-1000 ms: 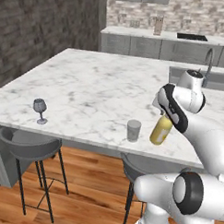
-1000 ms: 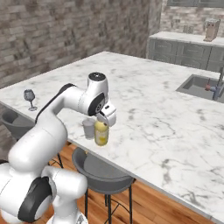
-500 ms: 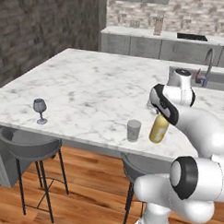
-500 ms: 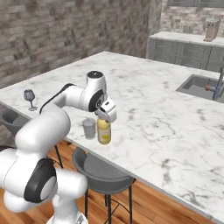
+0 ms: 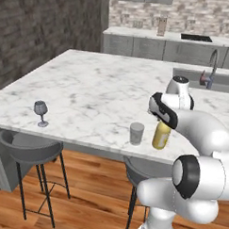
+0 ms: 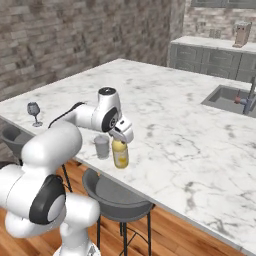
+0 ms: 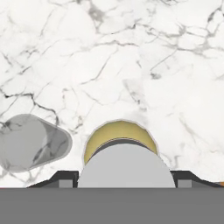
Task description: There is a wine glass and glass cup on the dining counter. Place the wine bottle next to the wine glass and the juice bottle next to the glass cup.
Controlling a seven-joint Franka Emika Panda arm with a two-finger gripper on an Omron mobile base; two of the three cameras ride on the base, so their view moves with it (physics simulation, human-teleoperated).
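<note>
The juice bottle (image 5: 160, 135) is still held by the gripper, leaning slightly, over the dining counter (image 5: 94, 87) just beside the glass cup (image 5: 136, 133), on the side away from the wine glass (image 5: 40, 112), and close to the counter's front edge; the two look close but I cannot tell whether they touch. By my reading this is the placing of the juice, at its very end: the gripper (image 6: 121, 136) sits directly over the bottle's cap, and in the hand view the two finger tips (image 7: 64, 178) flank the cap snugly, so the bottle looks clamped rather than let go. The next move would call for setting the bottle down upright and letting go without nudging it into the cup, then fetching the wine bottle, which belongs beside the stemmed glass well along the counter from the cup. The counter is smooth white marble with grey veins, flat and hard, so a bumped bottle could slide. The bottle is stubby, yellow-orange and round, with a pale label and a broad grey cap seen from above. The cup is a pale, translucent, straight-sided tumbler; the wine glass is clear greyish, with a round bowl on a thin stem and flat foot, likely easy to tip.
</note>
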